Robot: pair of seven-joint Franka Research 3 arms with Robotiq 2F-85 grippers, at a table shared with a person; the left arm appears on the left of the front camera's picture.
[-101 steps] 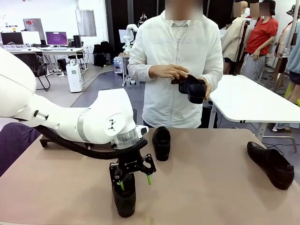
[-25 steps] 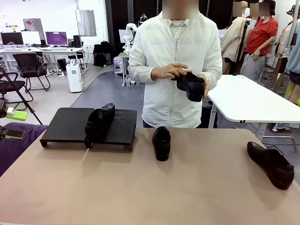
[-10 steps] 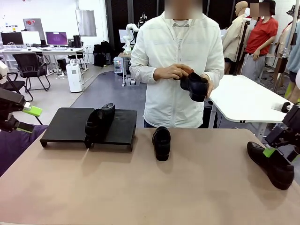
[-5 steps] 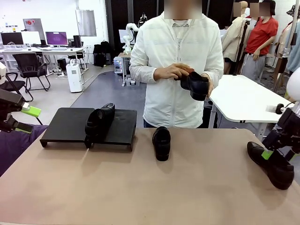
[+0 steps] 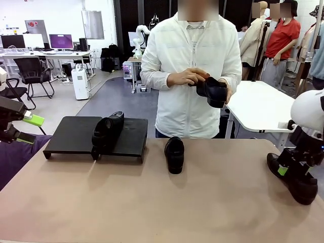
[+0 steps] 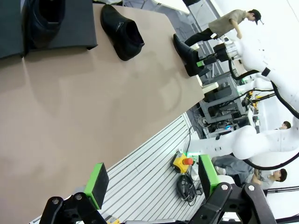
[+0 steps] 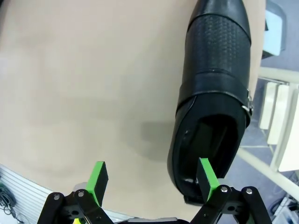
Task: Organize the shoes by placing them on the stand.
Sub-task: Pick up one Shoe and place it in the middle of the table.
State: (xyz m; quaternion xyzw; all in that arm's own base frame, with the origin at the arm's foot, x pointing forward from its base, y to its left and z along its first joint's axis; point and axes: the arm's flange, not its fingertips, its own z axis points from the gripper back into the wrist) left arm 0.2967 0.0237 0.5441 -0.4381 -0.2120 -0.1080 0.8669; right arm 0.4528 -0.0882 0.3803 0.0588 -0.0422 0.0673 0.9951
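Black loafer (image 5: pixel 299 186) at the right edge now has the right gripper (image 5: pixel 286 169) lowered over it, jaws wide, empty; pickup looks next.

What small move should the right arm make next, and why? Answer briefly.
Probably lower the right gripper a little: its jaws are open, one pad hangs over the heel opening of the shoe and the other over bare table, so the shoe's side wall lies between them, ready to pinch.
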